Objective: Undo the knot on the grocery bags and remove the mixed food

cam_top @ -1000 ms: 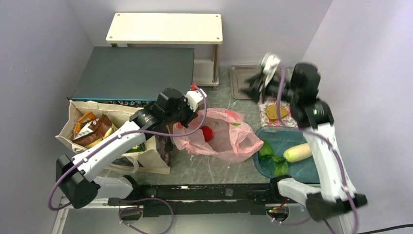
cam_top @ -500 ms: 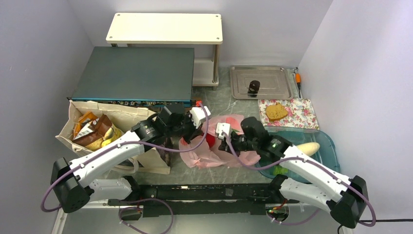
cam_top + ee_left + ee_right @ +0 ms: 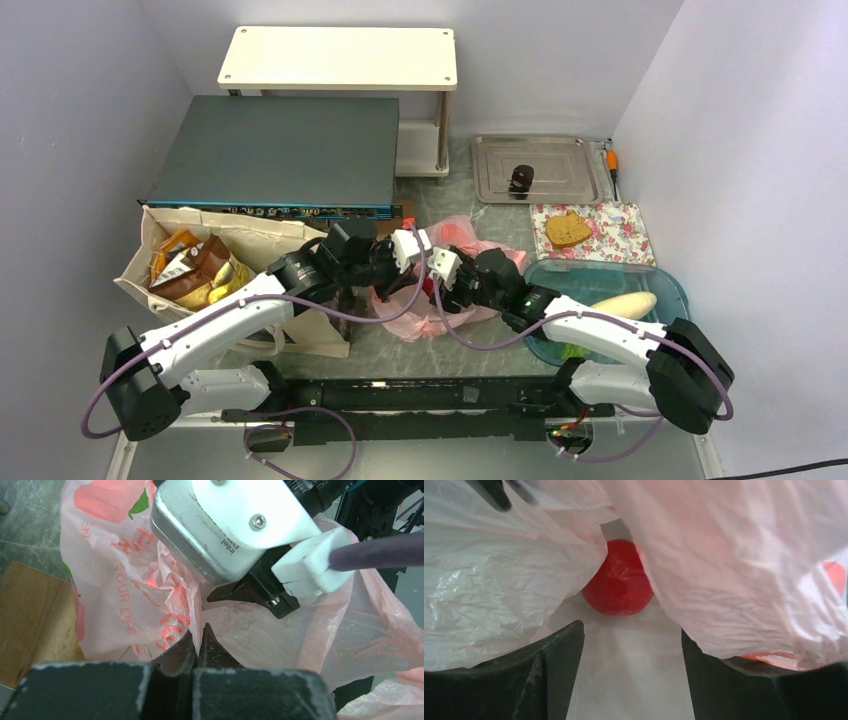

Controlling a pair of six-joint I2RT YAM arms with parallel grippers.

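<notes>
Pale lilac walls close in a grey marbled tabletop [image 3: 440, 345]. Near its middle, the left gripper [image 3: 197, 635] is clamped tight on a fold of the thin translucent pink plastic bag [image 3: 125, 580]. The right gripper [image 3: 631, 630], fingers spread, sits in the bag's mouth, a round red fruit [image 3: 618, 586] just ahead. A beige canvas tote [image 3: 250, 228] lies left and a teal tray [image 3: 585, 283] holding a white radish [image 3: 625, 304] right. Farther back stand a dark flat box [image 3: 280, 145], a steel tray [image 3: 560, 150] and a cream shelf [image 3: 340, 55].
</notes>
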